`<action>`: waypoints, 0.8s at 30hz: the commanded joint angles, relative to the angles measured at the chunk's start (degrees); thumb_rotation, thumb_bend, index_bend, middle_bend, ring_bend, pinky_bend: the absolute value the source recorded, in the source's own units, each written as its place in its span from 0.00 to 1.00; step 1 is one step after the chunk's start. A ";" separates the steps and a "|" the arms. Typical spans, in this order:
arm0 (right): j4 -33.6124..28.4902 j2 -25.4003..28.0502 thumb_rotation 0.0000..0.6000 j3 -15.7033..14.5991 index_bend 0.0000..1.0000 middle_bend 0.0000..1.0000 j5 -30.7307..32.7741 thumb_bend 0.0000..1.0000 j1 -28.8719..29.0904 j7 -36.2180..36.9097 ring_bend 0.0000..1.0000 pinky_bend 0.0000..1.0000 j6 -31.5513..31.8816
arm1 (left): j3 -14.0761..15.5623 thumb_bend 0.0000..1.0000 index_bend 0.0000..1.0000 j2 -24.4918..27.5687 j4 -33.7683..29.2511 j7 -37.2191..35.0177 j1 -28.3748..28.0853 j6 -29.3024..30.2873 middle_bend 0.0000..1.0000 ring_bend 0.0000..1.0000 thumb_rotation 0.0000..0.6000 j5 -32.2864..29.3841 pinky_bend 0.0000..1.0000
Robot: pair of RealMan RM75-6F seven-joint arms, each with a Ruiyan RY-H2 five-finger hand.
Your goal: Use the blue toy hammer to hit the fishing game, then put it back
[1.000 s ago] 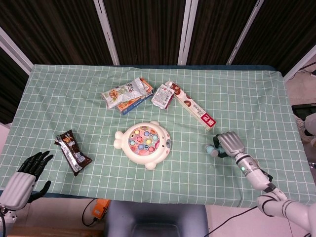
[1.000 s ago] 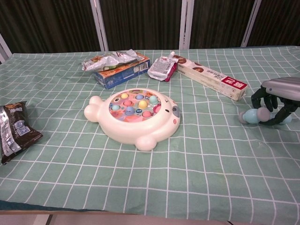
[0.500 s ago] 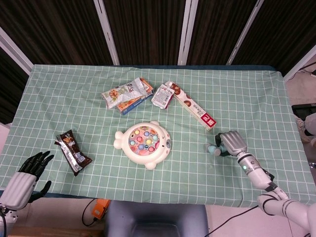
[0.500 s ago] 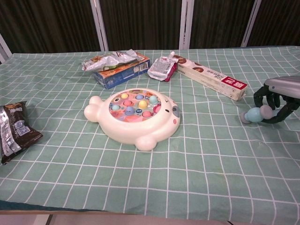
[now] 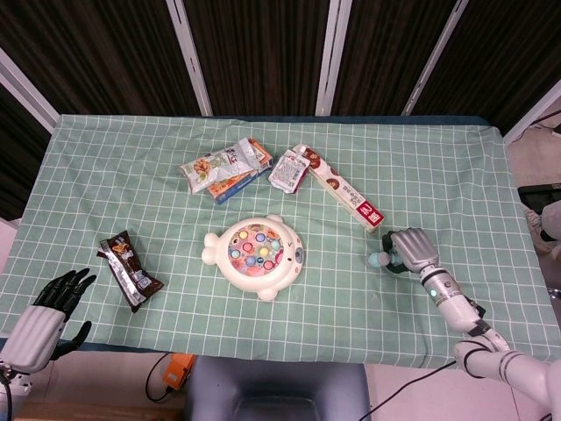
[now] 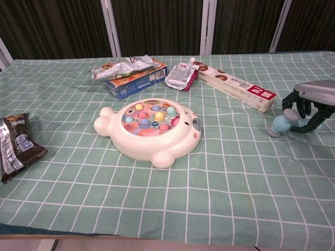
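Note:
The cream fish-shaped fishing game [image 5: 255, 257] with coloured fish on top sits mid-table, also shown in the chest view [image 6: 149, 130]. The blue toy hammer [image 5: 379, 259] is at the right side, its pale blue head [image 6: 279, 124] just above the cloth. My right hand [image 5: 412, 250] curls its fingers around the hammer's handle and holds it, well right of the game; the handle is mostly hidden by the fingers. My left hand [image 5: 44, 316] hangs off the table's front left edge, fingers spread, holding nothing.
A dark snack wrapper [image 5: 130, 270] lies at the front left. Behind the game are a snack bag on a blue box [image 5: 223, 167], a small pouch [image 5: 287, 169] and a long white box [image 5: 346, 197], whose end lies close to the hammer.
My right hand has closed tighter on the hammer and shifted slightly away from the front edge, raising the hammer head a little. The left hand has not moved.

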 commanded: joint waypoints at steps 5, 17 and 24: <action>-0.93 0.58 1.00 0.35 0.65 0.55 0.68 0.41 0.00 -1.01 0.55 0.55 -0.34 | 0.04 0.42 0.00 0.00 0.02 -0.03 0.01 0.03 0.04 0.03 1.00 0.06 0.13; -1.68 1.21 1.00 0.47 0.64 0.54 1.08 0.40 -0.36 -1.70 0.55 0.54 -0.08 | 0.03 0.42 0.00 0.01 0.02 -0.05 0.02 0.05 0.04 0.03 1.00 0.03 0.13; -2.22 1.89 1.00 0.53 0.62 0.53 1.10 0.40 -0.94 -1.33 0.55 0.54 0.69 | 0.18 0.42 0.00 0.01 0.06 0.02 0.19 0.51 0.04 0.03 1.00 0.49 0.13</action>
